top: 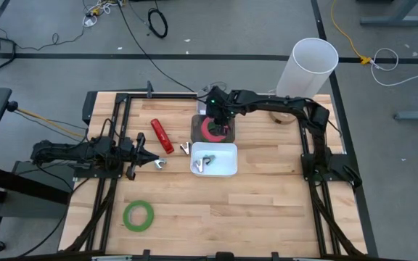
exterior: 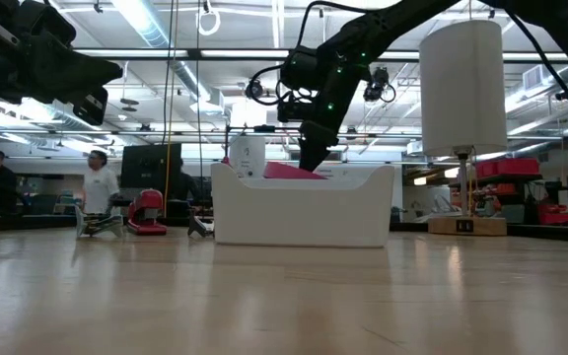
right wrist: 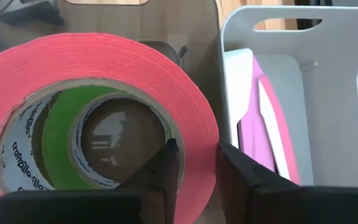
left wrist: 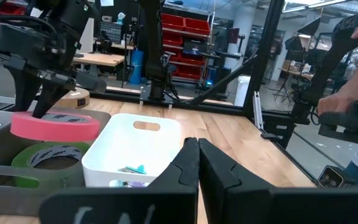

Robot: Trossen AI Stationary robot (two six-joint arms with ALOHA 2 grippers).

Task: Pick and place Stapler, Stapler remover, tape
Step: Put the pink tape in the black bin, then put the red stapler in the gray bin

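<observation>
Right wrist view: right hand [right wrist: 196, 163] pinches glossy pink tape roll [right wrist: 135, 81].

One place with print is the cardboard core of the pink tape roll [right wrist: 98, 118], whose wall sits pinched between the right gripper's [right wrist: 197, 165] fingers. In the right wrist view, dark lettering runs around the core's inner face, on the side of the hole away from the fingers; it looks like a brand name, but only fragments show and it cannot be read with certainty. A pale mark on the dark surface seen through the hole is too blurred to make out. In the left wrist view, the green tape roll [left wrist: 45, 158] carries faint core markings, also unreadable.
</observation>
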